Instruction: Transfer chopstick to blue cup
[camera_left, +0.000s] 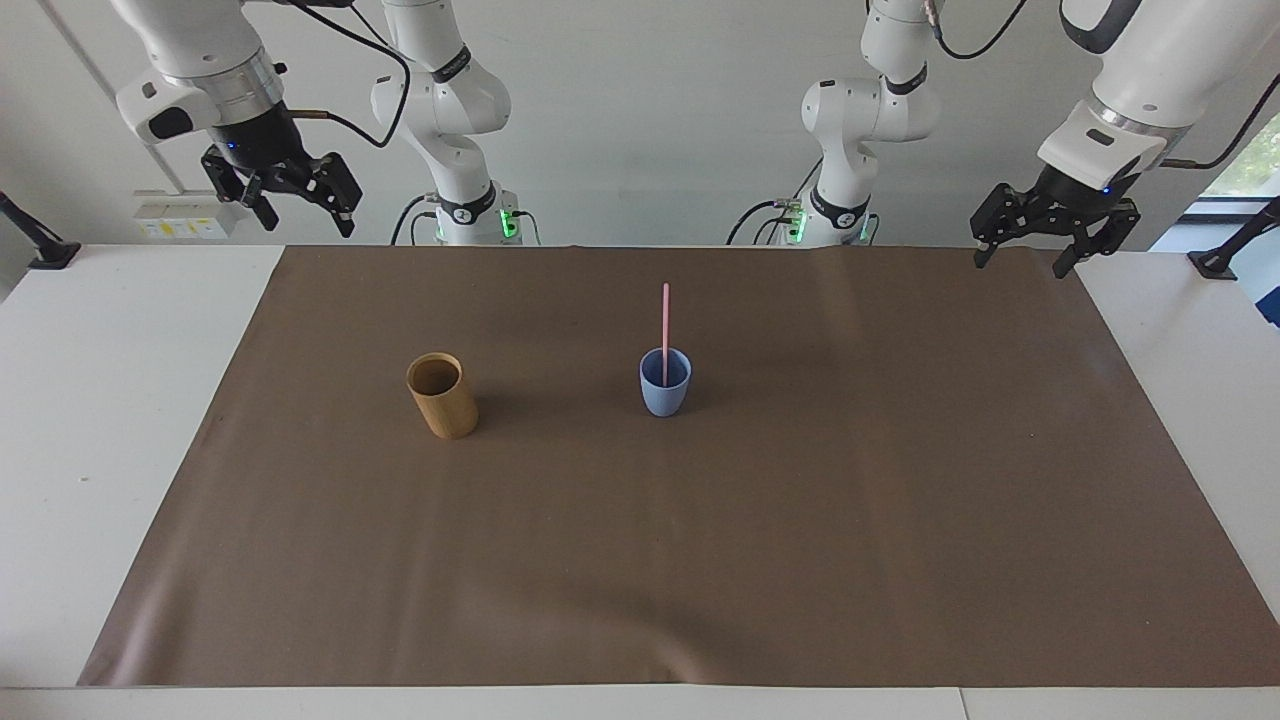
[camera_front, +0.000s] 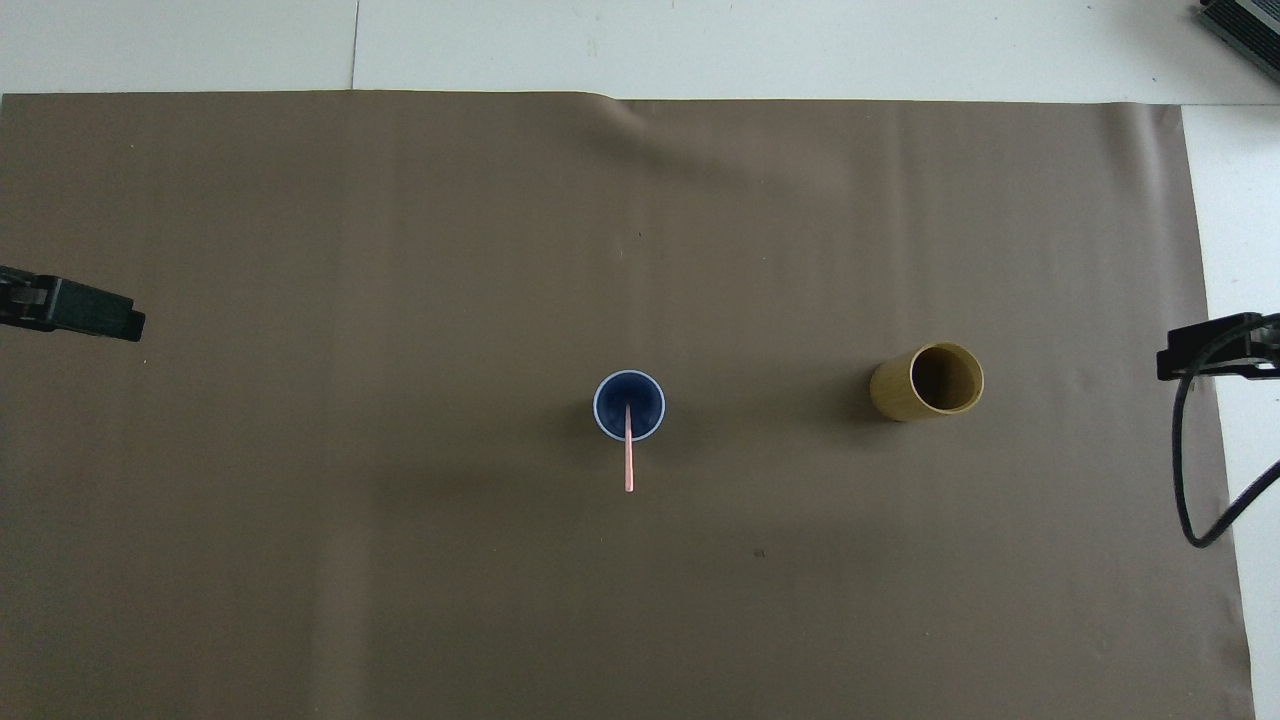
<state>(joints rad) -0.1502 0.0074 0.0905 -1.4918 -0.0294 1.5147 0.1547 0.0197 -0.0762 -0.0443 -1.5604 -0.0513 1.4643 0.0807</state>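
Brown mat (camera_left: 800, 520) shows my chopstick (camera_left: 665, 325) standing in the blue cup (camera_left: 665, 392), so I keep right gripper (camera_left: 297, 200) and left gripper (camera_left: 1030, 245), both spread and empty, raised clear.

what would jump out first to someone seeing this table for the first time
The pink chopstick stands out: it rises from the blue cup in the middle of the brown mat. Beside it, toward the right arm's end, stands a tan bamboo cup with nothing in it. Both hands hang open and empty over the mat's side edges, the right hand and the left hand.
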